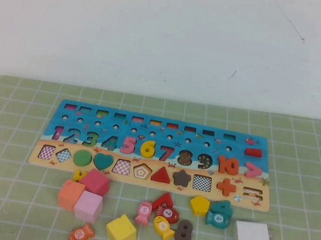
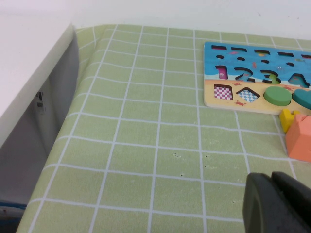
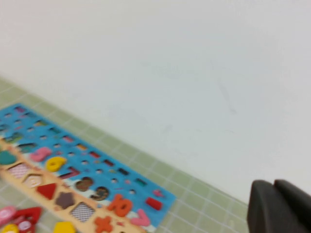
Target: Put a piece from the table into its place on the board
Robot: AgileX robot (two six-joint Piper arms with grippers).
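The yellow 6 [image 1: 147,149] sits already in the board [image 1: 75,113], so the task looks done; the left gripper [image 2: 277,204] and right gripper [image 3: 279,208] are away from it, and both are set closed.

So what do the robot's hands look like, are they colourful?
No, both look plain. The left gripper is a dark grey, blocky, matte shape with rounded edges. The right gripper looks the same: dark and chunky. No cables, stickers or markings show on either.
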